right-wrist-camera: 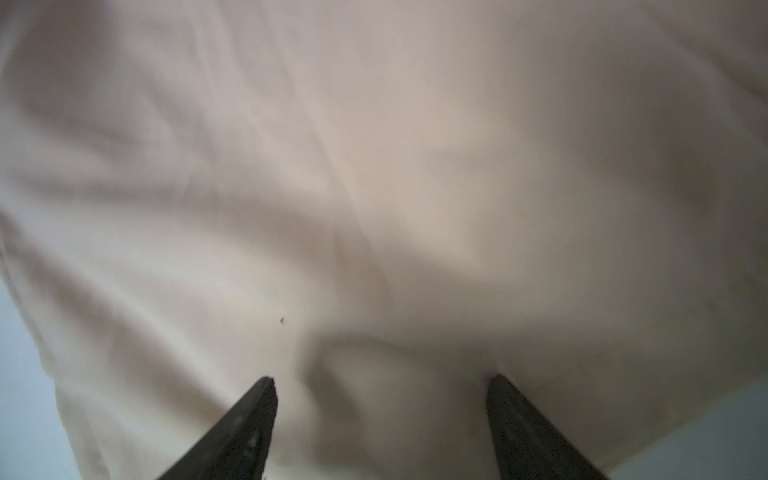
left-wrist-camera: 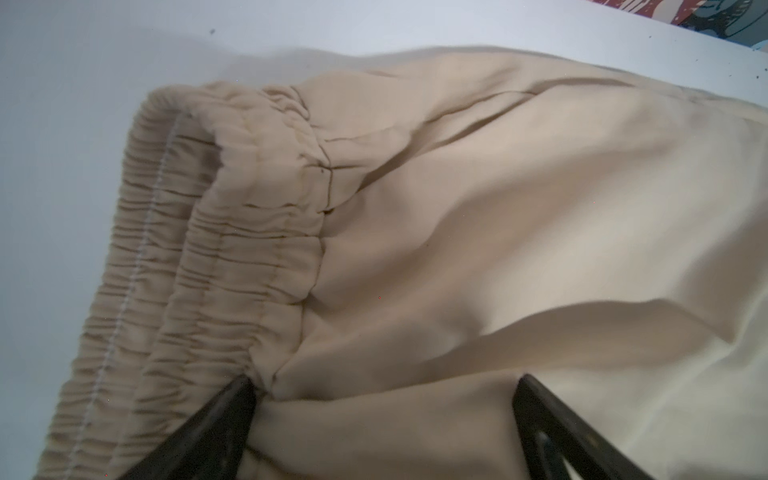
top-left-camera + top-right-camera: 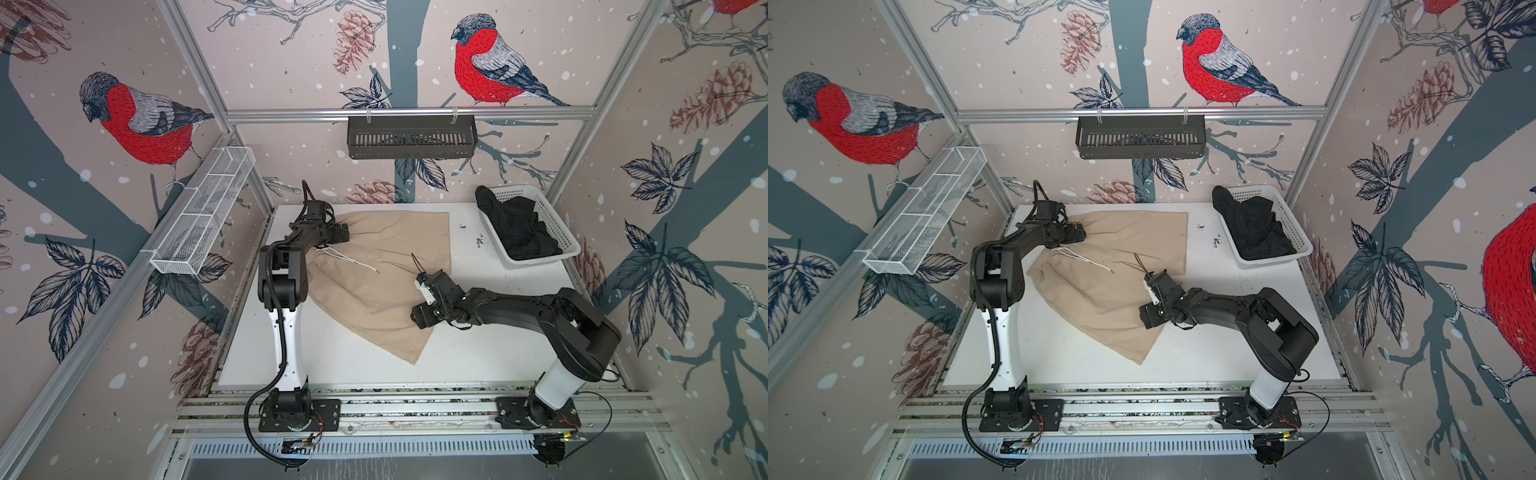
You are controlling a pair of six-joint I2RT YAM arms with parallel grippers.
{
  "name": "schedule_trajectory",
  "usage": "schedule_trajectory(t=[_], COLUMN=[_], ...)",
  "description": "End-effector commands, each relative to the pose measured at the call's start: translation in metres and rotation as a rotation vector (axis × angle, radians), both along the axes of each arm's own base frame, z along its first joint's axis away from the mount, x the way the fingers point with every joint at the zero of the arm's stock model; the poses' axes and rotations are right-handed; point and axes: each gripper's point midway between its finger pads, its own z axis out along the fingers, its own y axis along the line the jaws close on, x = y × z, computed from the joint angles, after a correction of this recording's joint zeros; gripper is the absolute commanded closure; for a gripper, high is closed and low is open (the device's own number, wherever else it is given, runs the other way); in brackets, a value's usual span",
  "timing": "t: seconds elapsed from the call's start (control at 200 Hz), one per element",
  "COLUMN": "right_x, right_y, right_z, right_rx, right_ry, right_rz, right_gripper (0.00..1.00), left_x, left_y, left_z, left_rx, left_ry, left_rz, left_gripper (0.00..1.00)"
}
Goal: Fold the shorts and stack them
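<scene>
The beige shorts (image 3: 386, 266) (image 3: 1121, 270) lie spread on the white table (image 3: 478, 353) in both top views, legs fanned out and the white drawstring (image 3: 353, 259) loose on top. My left gripper (image 3: 343, 232) (image 2: 384, 386) is open at the far end of the gathered waistband (image 2: 208, 270), with a fold of beige cloth between its wide fingers. My right gripper (image 3: 417, 318) (image 1: 382, 382) is open and pressed onto the near right leg of the beige shorts (image 1: 374, 166). The black shorts (image 3: 519, 232) (image 3: 1254, 230) lie crumpled in the white basket (image 3: 540, 259).
The white basket stands at the table's back right corner. A black slotted basket (image 3: 411, 137) hangs on the back wall. A white wire shelf (image 3: 203, 216) hangs on the left wall. Aluminium rails (image 3: 415, 407) carrying both arm bases run along the front.
</scene>
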Motion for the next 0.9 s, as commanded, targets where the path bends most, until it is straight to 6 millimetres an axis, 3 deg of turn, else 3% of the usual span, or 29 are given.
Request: schedule_trajectory(t=[0.0,0.195,0.365,0.485,0.655,0.76,0.895], right_x=[-0.003,0.024,0.014,-0.015,-0.083,-0.120,-0.140], right_y=[-0.038,-0.053,-0.051,-0.054,-0.058,-0.050,-0.043], right_z=[-0.013,0.022,0.047,0.049,0.024,0.020,0.014], right_rx=[-0.092,-0.051,0.054,0.052,-0.117,-0.116,-0.067], right_ry=[0.079,0.002,0.022,0.076,0.210,0.262,0.258], right_rz=[-0.082,-0.114,-0.128,-0.120,-0.060,-0.041,-0.065], right_gripper=[0.18,0.17,0.17,0.17,0.17,0.17,0.17], left_x=[-0.014,-0.022,-0.038,-0.061,-0.114,-0.157,-0.205], left_y=[0.014,0.004,0.011,0.008,0.009,0.032,0.056], left_z=[0.007,0.047,0.090,0.111,0.119,0.120,0.108], left_rx=[-0.039,-0.097,-0.107,-0.136,-0.109,-0.085,-0.045], left_ry=[0.010,-0.058,-0.122,-0.134,-0.109,-0.124,-0.156], left_rz=[0.081,0.069,0.156,0.184,0.263,0.389,0.492], left_gripper=[0.02,0.02,0.02,0.02,0.02,0.02,0.02])
